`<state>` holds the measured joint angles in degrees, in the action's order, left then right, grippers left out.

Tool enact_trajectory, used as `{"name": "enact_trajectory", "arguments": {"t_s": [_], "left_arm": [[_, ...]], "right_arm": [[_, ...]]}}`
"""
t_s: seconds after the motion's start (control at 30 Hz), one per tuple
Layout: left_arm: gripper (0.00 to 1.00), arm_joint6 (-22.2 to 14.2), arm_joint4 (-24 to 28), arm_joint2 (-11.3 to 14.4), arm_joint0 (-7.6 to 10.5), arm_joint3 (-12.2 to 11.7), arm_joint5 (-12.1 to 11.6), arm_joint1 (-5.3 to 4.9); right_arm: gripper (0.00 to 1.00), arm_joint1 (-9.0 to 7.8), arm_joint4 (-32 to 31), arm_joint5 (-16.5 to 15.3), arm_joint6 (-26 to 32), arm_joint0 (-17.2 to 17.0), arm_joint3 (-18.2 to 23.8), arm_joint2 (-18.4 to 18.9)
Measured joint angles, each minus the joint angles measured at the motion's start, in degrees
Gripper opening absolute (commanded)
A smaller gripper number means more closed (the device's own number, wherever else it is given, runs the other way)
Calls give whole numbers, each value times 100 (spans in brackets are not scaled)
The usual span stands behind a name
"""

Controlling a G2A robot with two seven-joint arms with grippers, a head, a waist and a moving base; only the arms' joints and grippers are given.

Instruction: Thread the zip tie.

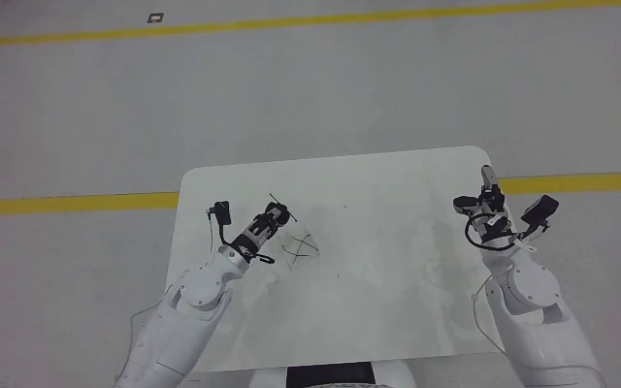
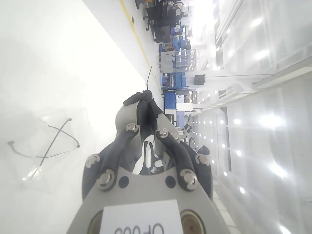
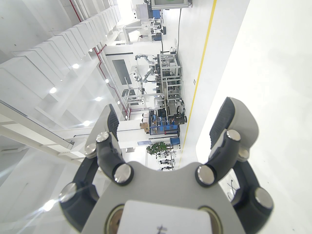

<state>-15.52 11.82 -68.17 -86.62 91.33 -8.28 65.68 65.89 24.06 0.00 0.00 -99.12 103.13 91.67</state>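
My left gripper [image 2: 146, 98] is shut on a thin dark zip tie [image 2: 149, 79] whose tail sticks out past the fingertips. From above, that gripper [image 1: 281, 213] hovers over the left part of the white table [image 1: 388, 301], with the held zip tie [image 1: 275, 201] poking out. Three more zip ties [image 2: 57, 138] lie crossed on a clear bag beside it, the same zip ties [image 1: 302, 246] lying just right of the left gripper in the top view. My right gripper [image 3: 168, 122] stands open with nothing between its fingers, at the table's right edge [image 1: 488, 194].
The clear plastic bag [image 2: 36, 147] lies flat under the loose ties. Yellow floor lines [image 1: 87, 203] run behind the table. The table's middle and front are bare white surface.
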Motion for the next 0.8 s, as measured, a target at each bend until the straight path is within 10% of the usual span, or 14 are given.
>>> {"name": "enact_trajectory", "arguments": {"t_s": [0.17, 0.4, 0.8], "left_arm": [[0, 57, 15, -13, 8, -1, -62, 5], [0, -163, 437, -299, 197, -238, -1146, 0], [0, -1261, 1485, -1005, 669, -388, -1120, 26]], "right_arm": [[100, 0, 0, 0, 0, 0, 0, 0], [100, 0, 0, 0, 0, 0, 0, 0], [100, 0, 0, 0, 0, 0, 0, 0]]}}
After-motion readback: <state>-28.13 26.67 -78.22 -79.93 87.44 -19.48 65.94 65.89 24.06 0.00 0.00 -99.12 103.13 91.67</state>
